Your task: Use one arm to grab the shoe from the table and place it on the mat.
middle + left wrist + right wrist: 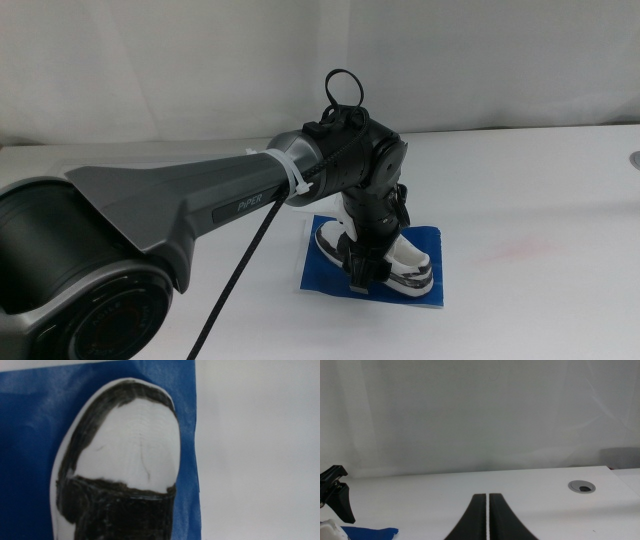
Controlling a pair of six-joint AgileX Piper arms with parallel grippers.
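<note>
The white sneaker with black panels (400, 262) lies on the dark-blue mat (428, 243) at the middle of the table (520, 200). My left arm (200, 205) reaches in from the left, and its gripper (362, 262) is down at the shoe's opening, touching it. The left wrist view shows only the shoe's toe (130, 445) close up over the mat (30, 435). My right gripper (487, 510) waits shut and empty, high over the table and away from the shoe. It is out of the middle view.
A grey round cable hole (581, 486) sits in the table at the far right, also showing at the edge of the middle view (636, 160). A white wall stands behind the table. A corner of the mat (370, 533) shows in the right wrist view.
</note>
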